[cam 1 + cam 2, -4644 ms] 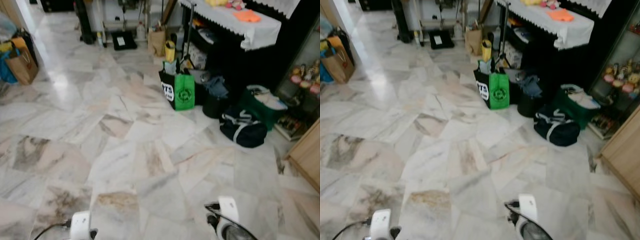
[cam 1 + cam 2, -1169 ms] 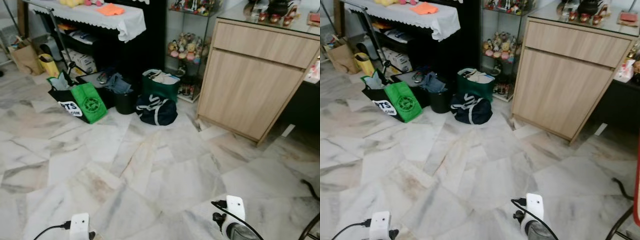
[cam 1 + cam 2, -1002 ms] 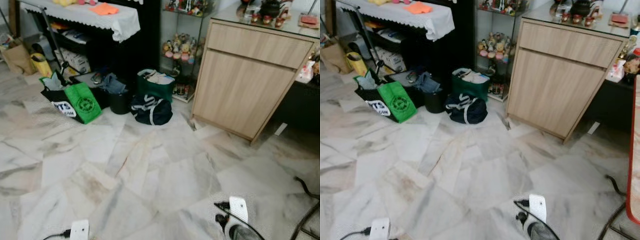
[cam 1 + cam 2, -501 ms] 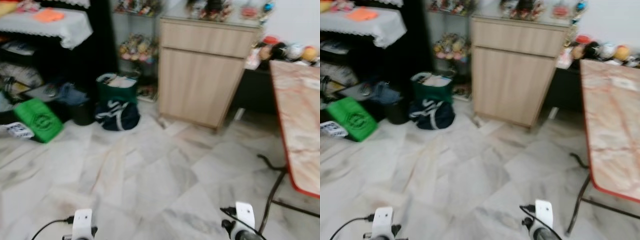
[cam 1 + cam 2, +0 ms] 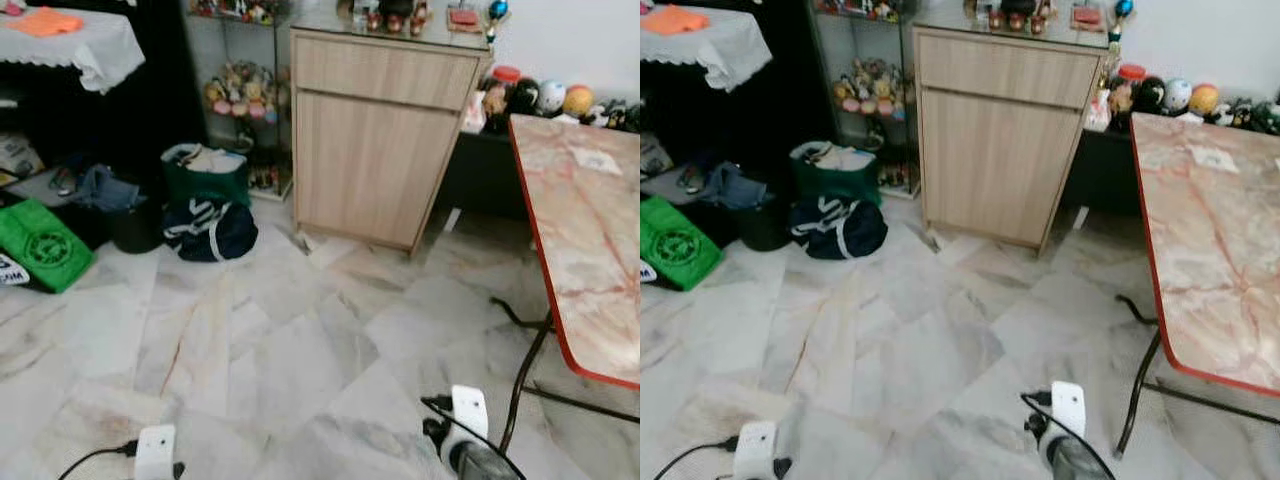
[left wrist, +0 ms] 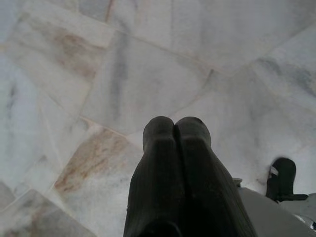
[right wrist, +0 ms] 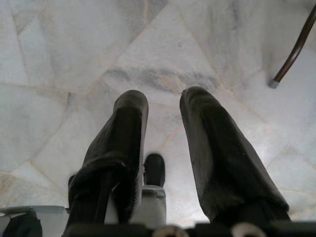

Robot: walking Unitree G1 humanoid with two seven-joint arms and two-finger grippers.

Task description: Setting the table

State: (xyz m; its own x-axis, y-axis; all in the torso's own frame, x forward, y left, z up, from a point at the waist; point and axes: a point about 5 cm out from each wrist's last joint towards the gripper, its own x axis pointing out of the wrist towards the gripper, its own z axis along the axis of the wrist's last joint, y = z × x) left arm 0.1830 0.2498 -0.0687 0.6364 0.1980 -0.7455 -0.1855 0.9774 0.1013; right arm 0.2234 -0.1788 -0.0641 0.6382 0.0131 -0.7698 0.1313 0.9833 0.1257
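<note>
A table point(image 5: 590, 260) with a marbled pink top and a red edge stands at my right, on dark metal legs point(image 5: 523, 380); its top is bare apart from a small white slip point(image 5: 1212, 158). Both arms hang low over the marble floor. My left gripper point(image 6: 174, 126) is shut, its two black fingers pressed together with nothing between them. My right gripper point(image 7: 164, 101) is open and holds nothing; a table leg foot point(image 7: 274, 84) shows near it.
A light wooden cabinet point(image 5: 375, 130) stands ahead with ornaments on top. Left of it are a glass shelf of figurines point(image 5: 235, 95), a green bag point(image 5: 205, 172), a dark duffel point(image 5: 212, 228) and a bright green tote point(image 5: 40, 245). Round toys point(image 5: 548, 98) line the wall behind the table.
The camera has swung right: the bags and cabinet slid left in view and more of the red-edged table has come in at the right. Both arms still hang low.
</note>
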